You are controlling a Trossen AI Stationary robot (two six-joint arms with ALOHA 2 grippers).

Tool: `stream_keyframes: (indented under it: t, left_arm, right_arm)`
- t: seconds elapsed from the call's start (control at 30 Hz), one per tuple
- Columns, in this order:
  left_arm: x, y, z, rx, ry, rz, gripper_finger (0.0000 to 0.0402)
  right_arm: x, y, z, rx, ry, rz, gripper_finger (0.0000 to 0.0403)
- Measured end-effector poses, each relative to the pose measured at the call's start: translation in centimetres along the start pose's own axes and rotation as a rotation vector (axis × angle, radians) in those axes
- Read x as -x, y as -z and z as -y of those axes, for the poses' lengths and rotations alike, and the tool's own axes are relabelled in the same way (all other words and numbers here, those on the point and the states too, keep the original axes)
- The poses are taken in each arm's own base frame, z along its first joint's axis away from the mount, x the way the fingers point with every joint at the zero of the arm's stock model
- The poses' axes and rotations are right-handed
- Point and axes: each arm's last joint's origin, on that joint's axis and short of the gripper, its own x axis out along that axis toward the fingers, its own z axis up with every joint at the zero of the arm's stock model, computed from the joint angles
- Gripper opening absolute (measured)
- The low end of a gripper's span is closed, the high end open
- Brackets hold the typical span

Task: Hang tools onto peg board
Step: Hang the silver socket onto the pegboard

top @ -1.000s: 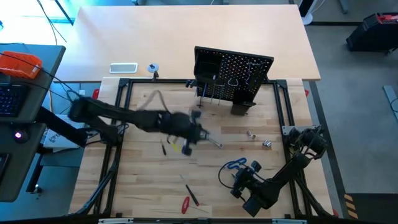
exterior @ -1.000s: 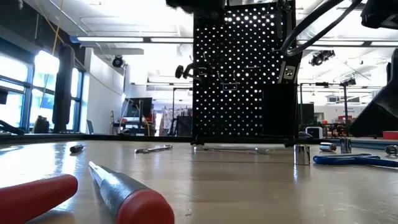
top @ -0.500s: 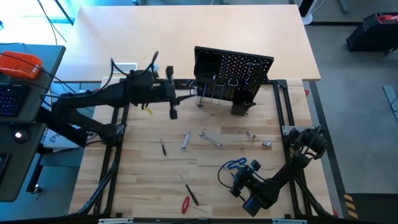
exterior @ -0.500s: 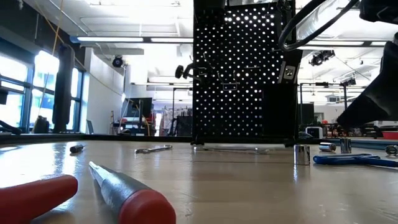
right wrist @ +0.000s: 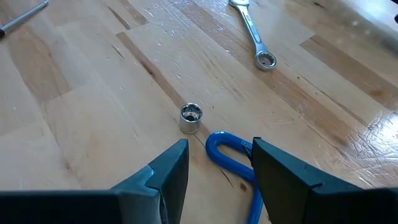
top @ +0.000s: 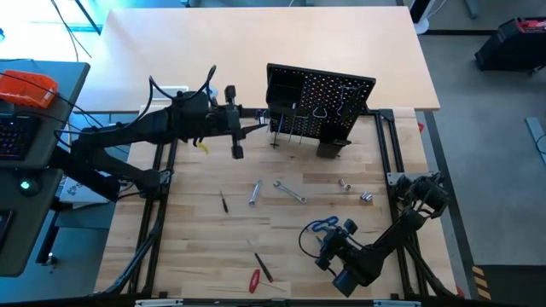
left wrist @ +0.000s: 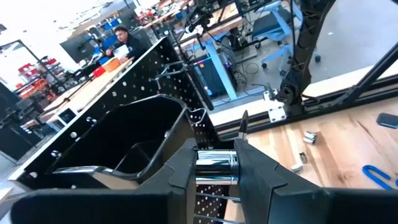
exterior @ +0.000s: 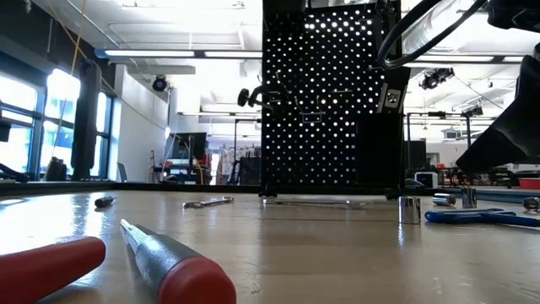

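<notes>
We see the peg board (top: 320,109) standing upright at the far side of the tabletop (top: 281,222), a black perforated panel with wire hooks (top: 320,109) and a small black bin (top: 331,147) at its foot. In the low view it rises as a tall dark sheet of holes (exterior: 329,101) at the middle of the picture.

Just beside its left edge hangs the left gripper (top: 256,128), raised above the tabletop and pointing toward the board. In the left wrist view its jaws are closed on a short shiny metal socket (left wrist: 216,169), pinched between the two dark fingers (left wrist: 180,174), with a black bin on the board (left wrist: 134,140) right ahead.

The other tools lie loose on the tabletop. Two silver wrenches (top: 289,191) and (top: 254,193) lie near the middle, well in front of the board, with a small dark bit (top: 224,202) to their left. Two small metal sockets (top: 345,183) and (top: 366,197) sit toward the right. Near the front edge lie a red-handled screwdriver (top: 254,279) and a dark-handled one (top: 264,266), which fill the foreground of the low view (exterior: 181,274).

The right gripper (top: 334,249) rests low at the front right. Its jaws stand apart, holding nothing; in the right wrist view they frame a blue-handled tool (right wrist: 236,158) and a socket (right wrist: 190,117) on the wood, with a wrench (right wrist: 255,34) beyond.
</notes>
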Motion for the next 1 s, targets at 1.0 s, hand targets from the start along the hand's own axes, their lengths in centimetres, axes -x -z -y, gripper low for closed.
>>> stream_keyframes:
  t: [1.0]
  left_arm:
    - [-4.5, -2.3, -8.6, 0.026, -0.098, 0.06, 0.007]
  right_arm:
    - [-0.1, -0.2, -0.3, -0.026, -0.015, 0.052, 0.0169]
